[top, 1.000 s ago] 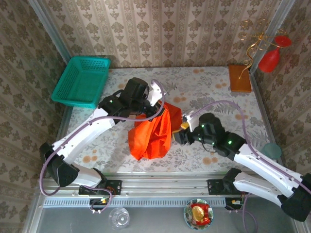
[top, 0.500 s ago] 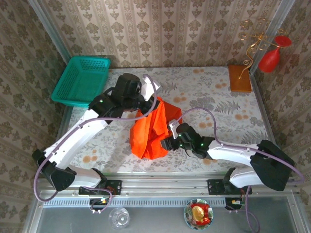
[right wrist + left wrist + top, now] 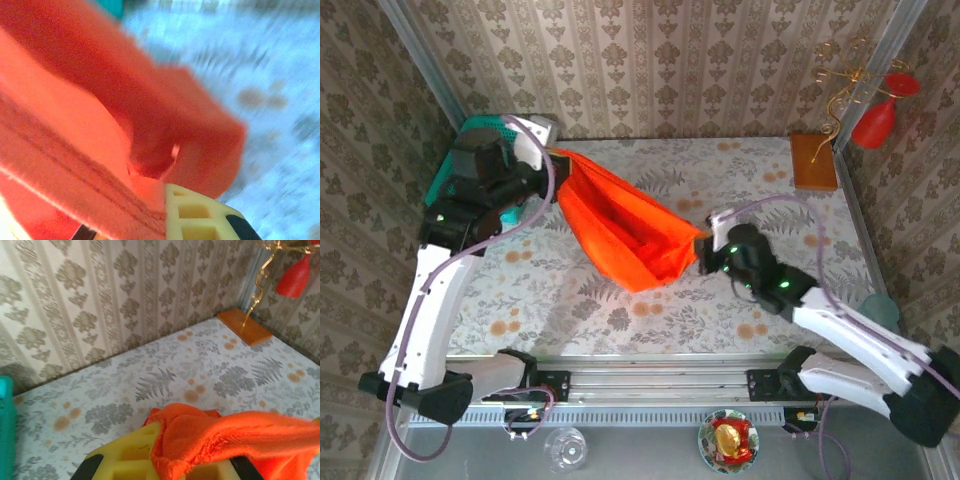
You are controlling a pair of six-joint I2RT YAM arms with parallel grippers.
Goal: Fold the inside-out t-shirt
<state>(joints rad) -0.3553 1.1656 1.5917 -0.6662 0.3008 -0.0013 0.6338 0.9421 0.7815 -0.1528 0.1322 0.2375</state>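
Note:
The orange-red inside-out t-shirt (image 3: 625,235) hangs stretched above the table between both grippers, sagging in the middle. My left gripper (image 3: 552,152) is raised at the far left beside the basket, shut on one end of the cloth. In the left wrist view the t-shirt (image 3: 235,437) bunches over the yellow fingers (image 3: 130,455). My right gripper (image 3: 703,247) is at centre right, shut on the other end. In the right wrist view the t-shirt (image 3: 75,115) covers most of the picture above a yellow finger (image 3: 195,215).
A teal basket (image 3: 455,170) sits at the far left corner behind the left arm. A brown-orange block (image 3: 814,161) lies at the far right with a red vase (image 3: 876,122) and gold wire ornament beside it. Patterned walls close in the table.
The right gripper closed on the shirt's lower part. The left arm swung up and left toward the basket, so the hanging shirt is now stretched out between them.

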